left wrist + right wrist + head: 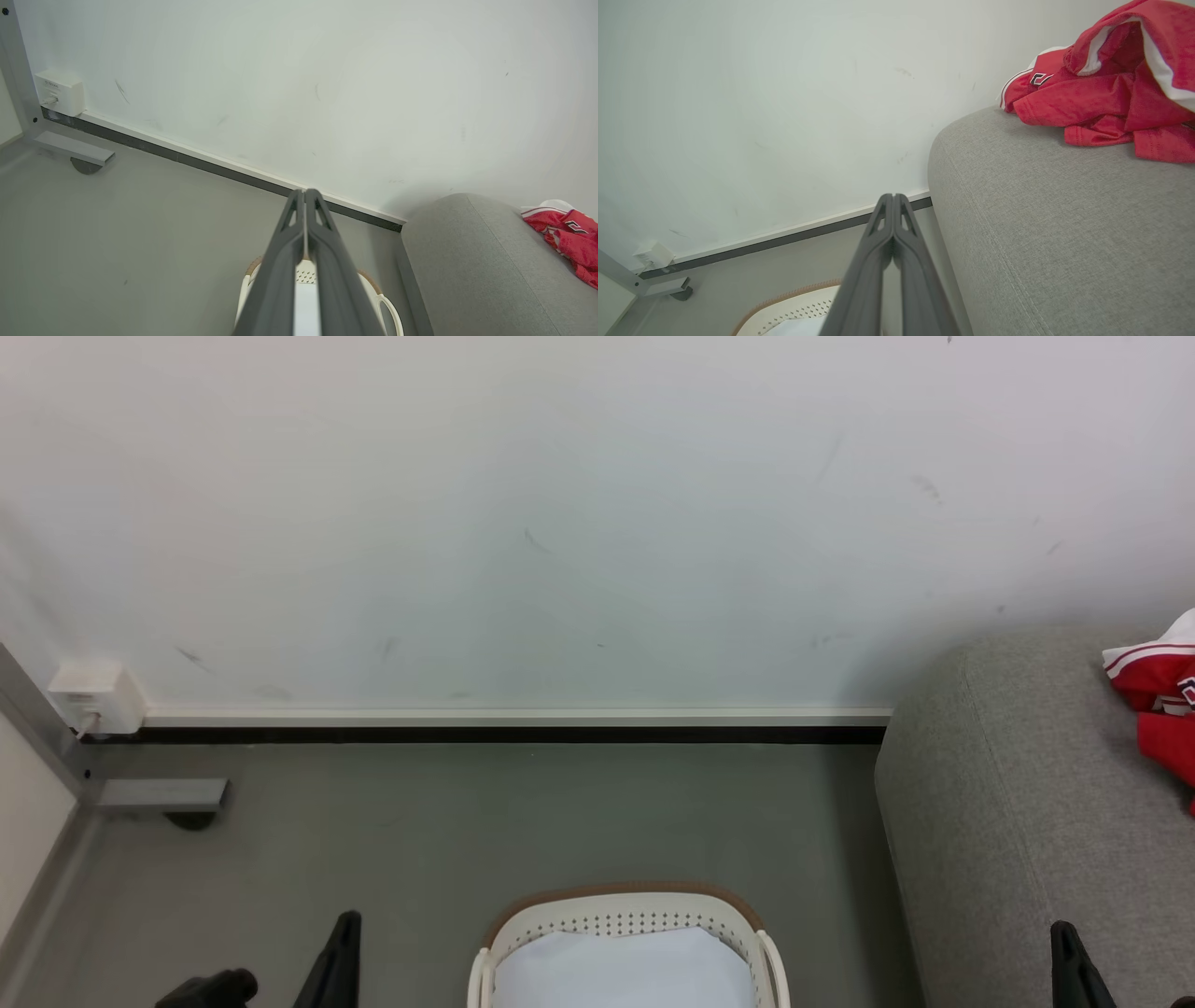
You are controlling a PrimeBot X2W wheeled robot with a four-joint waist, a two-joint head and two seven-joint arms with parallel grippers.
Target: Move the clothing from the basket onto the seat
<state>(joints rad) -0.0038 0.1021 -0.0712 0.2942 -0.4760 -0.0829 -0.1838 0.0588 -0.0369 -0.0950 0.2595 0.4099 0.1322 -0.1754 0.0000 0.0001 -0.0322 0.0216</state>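
Both arms sit low, and the left gripper [304,193] has its two dark fingers pressed together at the tips, with nothing caught between them. In its wrist view those fingers point towards the foot of the wall [299,70], and the far rim of the basket [625,903] peeks out from behind them. The right gripper [893,198] is the same story, fingers closed tip to tip and empty, aimed at the skirting board [784,235] right beside the rounded end of the sofa [1018,821].

Now the clothing [1106,93]: a crumpled red heap with white striped trim and a bit of black-and-white print, lying on top of the sofa. In the head view it sits at the far right edge, well apart from the basket and from both grippers.

The basket stands on the grey floor [467,821], between the two grippers in the head view and near the sofa's end. The part of its inside that shows is covered by a flat pale sheet [621,971], with the perforated wall and brown rim curving behind it.

Over on the left, a small white box [93,695] is fixed low on the wall, with a grey metal foot [163,793] on the floor just below it.
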